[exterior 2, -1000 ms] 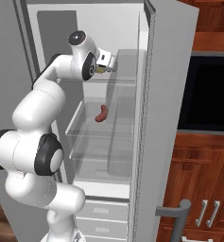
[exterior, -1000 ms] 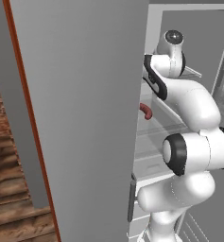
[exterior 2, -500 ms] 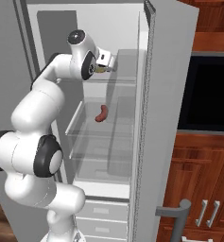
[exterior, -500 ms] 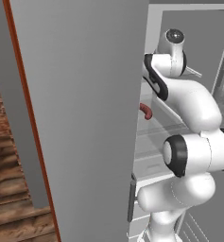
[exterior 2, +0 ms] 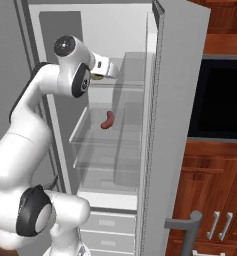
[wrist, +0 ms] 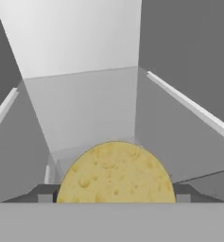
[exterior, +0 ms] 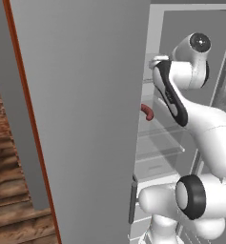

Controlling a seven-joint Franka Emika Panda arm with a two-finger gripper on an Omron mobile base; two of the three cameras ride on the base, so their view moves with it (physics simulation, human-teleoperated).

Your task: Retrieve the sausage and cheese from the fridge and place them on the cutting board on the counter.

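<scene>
Tool (exterior 2: 112,75) is clamped on cheese (wrist: 116,174) inside fridge (exterior 2: 125,55); sausage (exterior 2: 108,120) is left on shelf; nothing boarded yet.

The fridge (exterior 2: 182,100) stands open, its door (exterior: 81,119) swung out to the right. The arm (exterior 2: 45,100) reaches in to the upper shelf (exterior 2: 125,84), where the cheese (wrist: 116,174) sits between the fingers of the gripper (exterior 2: 106,70). The sausage (exterior 2: 108,120) lies on the shelf below, toward the back. Drawers (exterior 2: 112,225) sit under the shelves; cabinets (exterior 2: 210,200) stand right of the fridge.
</scene>
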